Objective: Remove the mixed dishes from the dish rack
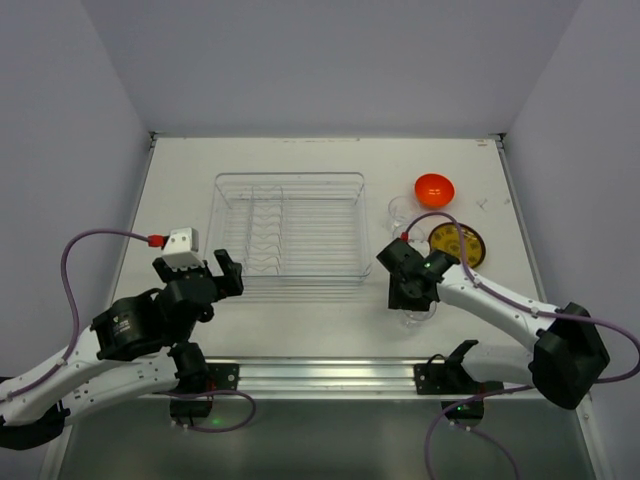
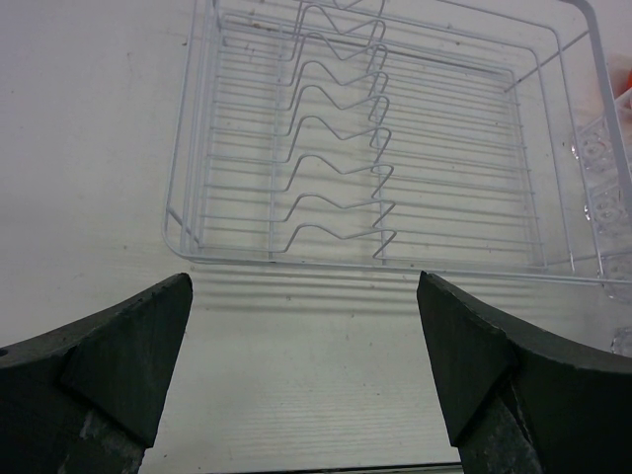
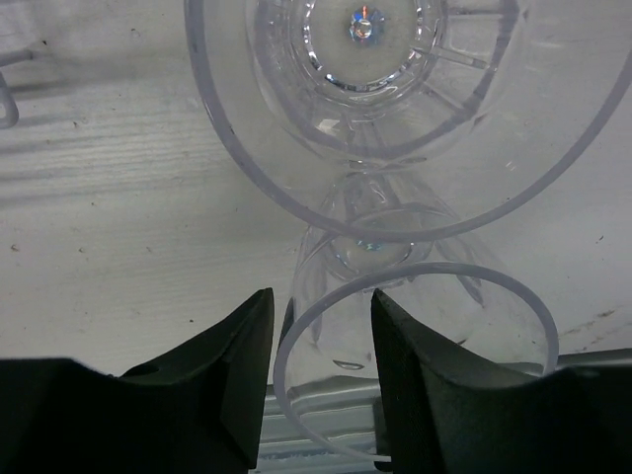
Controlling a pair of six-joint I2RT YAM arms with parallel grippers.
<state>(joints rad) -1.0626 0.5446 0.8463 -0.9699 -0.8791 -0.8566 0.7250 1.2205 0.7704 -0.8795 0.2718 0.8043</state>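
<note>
The dish rack [image 1: 288, 225] stands mid-table and holds no dishes; the left wrist view shows its bare wire dividers [image 2: 341, 148]. My left gripper [image 1: 200, 264] is open and empty, just in front of the rack's near left corner [image 2: 304, 286]. My right gripper [image 1: 410, 296] is open, its jaws straddling the rim of a clear glass [image 3: 425, 269] standing near the table's front edge [image 1: 420, 314]. One finger is outside the wall, the other inside. A second clear glass [image 3: 360, 39] stands right beside it. The orange bowl [image 1: 435, 188] and the patterned yellow plate [image 1: 458, 243] sit right of the rack.
More clear glasses [image 1: 402, 211] stand between the rack and the bowl; they show blurred at the right edge of the left wrist view [image 2: 602, 193]. The metal rail [image 1: 330, 375] runs along the table's near edge, close in front of the held-over glass. Walls close in the table on three sides.
</note>
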